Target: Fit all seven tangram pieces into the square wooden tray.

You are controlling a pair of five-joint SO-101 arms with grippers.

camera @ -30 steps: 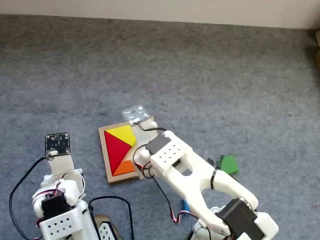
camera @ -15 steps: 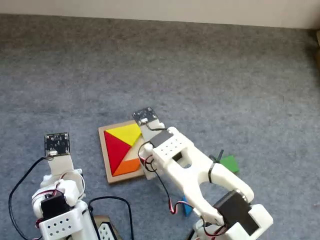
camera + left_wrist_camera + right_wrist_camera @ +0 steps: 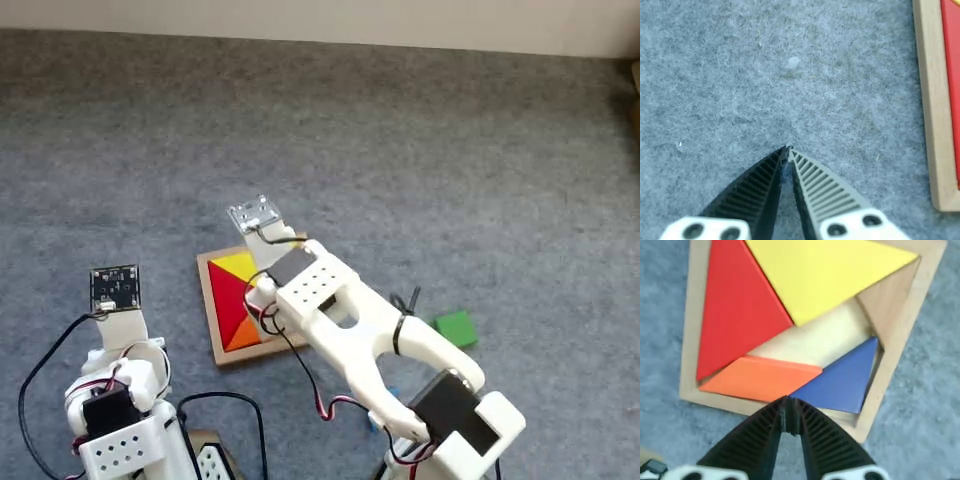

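The square wooden tray (image 3: 901,346) holds a red triangle (image 3: 737,315), a yellow triangle (image 3: 825,270), an orange piece (image 3: 760,382) and a blue triangle (image 3: 845,380), with bare wood between them. My right gripper (image 3: 788,405) is shut and empty, its tips over the tray's rim by the orange and blue pieces. In the high view the right arm (image 3: 330,305) covers the right half of the tray (image 3: 207,310). A green piece (image 3: 456,328) lies on the carpet to the right. My left gripper (image 3: 787,150) is shut and empty on the carpet, left of the tray (image 3: 929,100).
Grey carpet covers the whole table. The left arm (image 3: 118,385) stands at the bottom left. Loose cables (image 3: 250,410) run between the two arm bases. Open carpet lies beyond and to the right of the tray.
The right arm has swung left and further over the tray, its wrist turning, so less of the yellow and orange pieces shows from above. The left arm has stayed still.
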